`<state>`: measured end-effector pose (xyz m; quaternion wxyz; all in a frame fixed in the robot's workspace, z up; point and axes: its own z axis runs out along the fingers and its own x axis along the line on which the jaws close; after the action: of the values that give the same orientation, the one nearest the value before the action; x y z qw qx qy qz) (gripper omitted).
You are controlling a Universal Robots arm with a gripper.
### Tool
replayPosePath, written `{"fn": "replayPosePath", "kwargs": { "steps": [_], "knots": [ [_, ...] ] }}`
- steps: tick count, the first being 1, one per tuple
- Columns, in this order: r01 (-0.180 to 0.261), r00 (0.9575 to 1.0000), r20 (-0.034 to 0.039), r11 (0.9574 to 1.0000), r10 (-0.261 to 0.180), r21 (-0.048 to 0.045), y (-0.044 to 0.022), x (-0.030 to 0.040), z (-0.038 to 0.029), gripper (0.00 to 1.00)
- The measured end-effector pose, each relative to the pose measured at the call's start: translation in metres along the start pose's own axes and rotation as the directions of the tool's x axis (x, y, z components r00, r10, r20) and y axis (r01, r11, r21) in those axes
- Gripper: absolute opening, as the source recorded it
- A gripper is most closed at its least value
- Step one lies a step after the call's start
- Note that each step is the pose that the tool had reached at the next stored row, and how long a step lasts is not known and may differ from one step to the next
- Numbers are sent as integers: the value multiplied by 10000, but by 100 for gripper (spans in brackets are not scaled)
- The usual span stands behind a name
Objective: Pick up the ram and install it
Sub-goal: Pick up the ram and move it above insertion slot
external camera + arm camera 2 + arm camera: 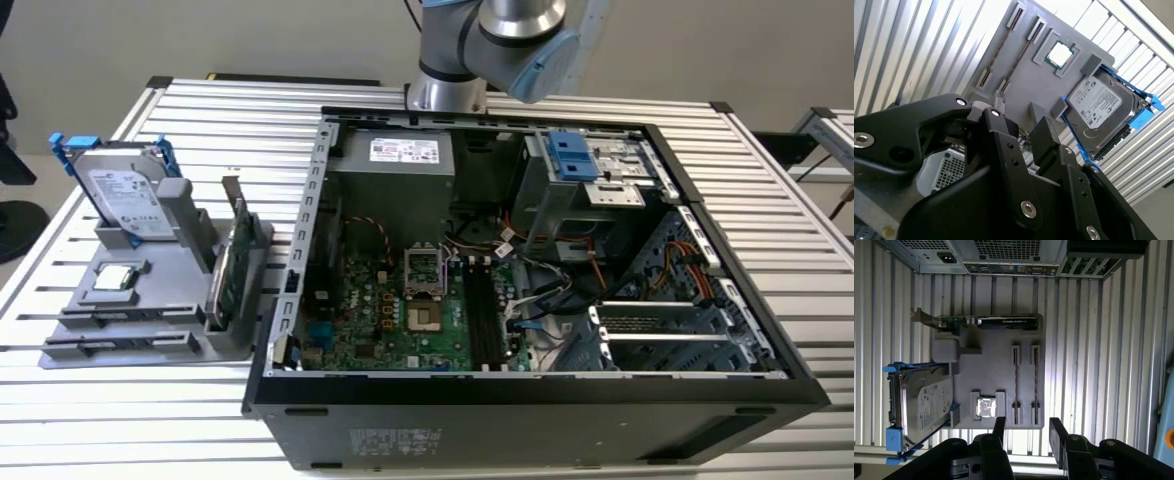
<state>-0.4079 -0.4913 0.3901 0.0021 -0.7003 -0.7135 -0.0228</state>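
Gripper [1027, 432] fingers apart, empty, hovered over gray holder [989, 365]. Ram [1015, 385] stood on edge in slot near holder's edge opposite hard drive [921, 405], beside CPU [987, 407]. Upright so fingers could pinch its faces, I reckon.

**Your count, kind by kind**

You have one arm [497, 35] carrying one gripper [1028, 427] with two fingers [1055, 429]. You have one open case [534, 420] and one grey holder [147, 338]. On the holder you can count two rams [1015, 382], one hard drive [127, 195], one green card [230, 272] and one processor chip [118, 278]. The drive has two blue rails [895, 439].
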Motion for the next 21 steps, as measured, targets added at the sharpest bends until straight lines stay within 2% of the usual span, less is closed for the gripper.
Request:
{"fn": "replayPosePath", "kwargs": {
  "steps": [21],
  "knots": [
    [158,9999,-4,9999,-158,6,-1,-2,61,100]
  ]
}}
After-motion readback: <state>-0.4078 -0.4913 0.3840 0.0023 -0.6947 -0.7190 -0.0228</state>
